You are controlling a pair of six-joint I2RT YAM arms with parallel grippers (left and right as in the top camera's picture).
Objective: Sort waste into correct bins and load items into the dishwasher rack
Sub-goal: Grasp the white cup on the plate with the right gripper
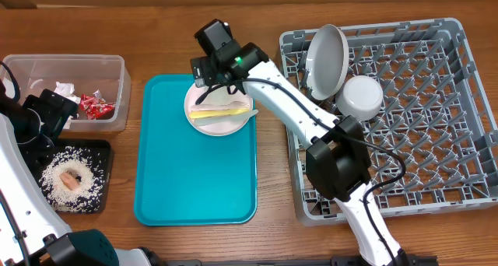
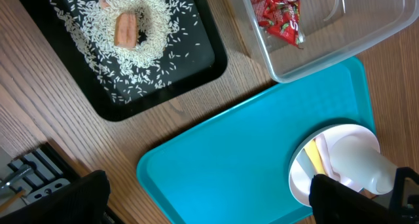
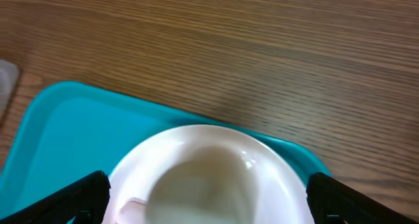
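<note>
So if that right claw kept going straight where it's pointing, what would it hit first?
Most likely the pinkish-white plate on the teal tray. The right claw points down at it, open, one finger to each side. How far above it hangs is hard to judge.

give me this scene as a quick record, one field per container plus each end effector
dishwasher rack: grey plate standing on edge, white bowl beside it
teal tray: pinkish-white plate carrying yellow and pale utensils
clear tub: red wrappers, white napkin
black tray: rice, orange food square
left end effector: open, empty
right end effector: open, empty, over the pinkish-white plate
</note>
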